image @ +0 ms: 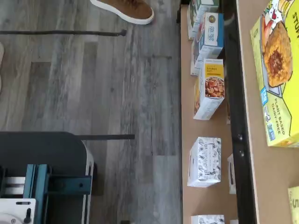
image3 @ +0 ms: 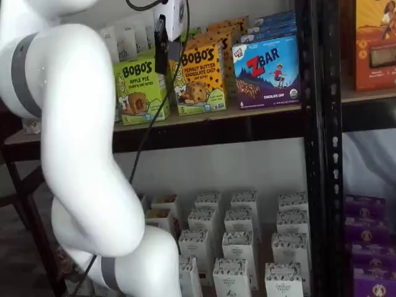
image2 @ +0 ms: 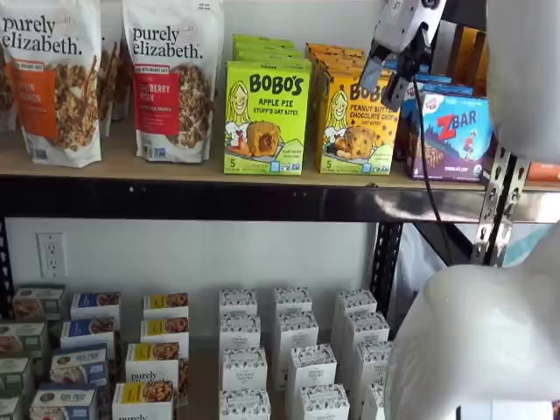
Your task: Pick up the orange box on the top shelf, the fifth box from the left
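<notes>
Standing upright on the top shelf (image2: 131, 168), the orange box (image2: 354, 122), printed with a cartoon girl and "Peanut Butter Chocolate Chip", front face outward in both shelf views. Just beside it on one side, touching or nearly so, the lime-green Apple Pie box (image2: 265, 118); on the other side the blue ZBar box (image2: 455, 131), close by. More orange cartons lined up behind the front one. Hanging from above in front of the orange box's upper corner, the gripper (image2: 391, 80): white body, black fingers (image2: 371, 75) spread with a plain gap between them, pinching nothing, with a cable trailing down beside. Seen side-on in a shelf view (image3: 167, 54), overlapping the seam between green and orange boxes, not visibly touching either. Further along the same board, two purely elizabeth granola bags (image2: 171, 79). Below, on the lower shelf (image2: 199, 376), rows of small white boxes (image2: 293, 337) and a few colourful cartons. White arm (image3: 74, 148) filling much of a shelf view's foreground. In the wrist view, grey plank floor (image: 93, 84), a brown shoe (image: 124, 9), and small cartons on tan board.
</notes>
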You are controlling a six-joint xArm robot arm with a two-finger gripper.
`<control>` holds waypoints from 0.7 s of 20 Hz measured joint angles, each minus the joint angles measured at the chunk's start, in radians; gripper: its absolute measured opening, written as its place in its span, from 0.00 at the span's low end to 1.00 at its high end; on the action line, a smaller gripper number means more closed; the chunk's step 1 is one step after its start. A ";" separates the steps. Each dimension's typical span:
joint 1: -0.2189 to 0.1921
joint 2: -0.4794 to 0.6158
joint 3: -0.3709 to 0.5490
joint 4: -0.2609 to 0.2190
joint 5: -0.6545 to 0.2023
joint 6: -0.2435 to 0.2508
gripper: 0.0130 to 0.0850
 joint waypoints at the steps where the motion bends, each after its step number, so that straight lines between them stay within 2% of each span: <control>1: 0.001 -0.009 0.013 0.001 -0.017 0.000 1.00; 3: 0.006 -0.035 0.050 0.003 -0.065 0.000 1.00; 10: 0.014 -0.046 0.074 0.005 -0.084 0.004 1.00; 14: 0.002 -0.050 0.077 0.041 -0.084 0.004 1.00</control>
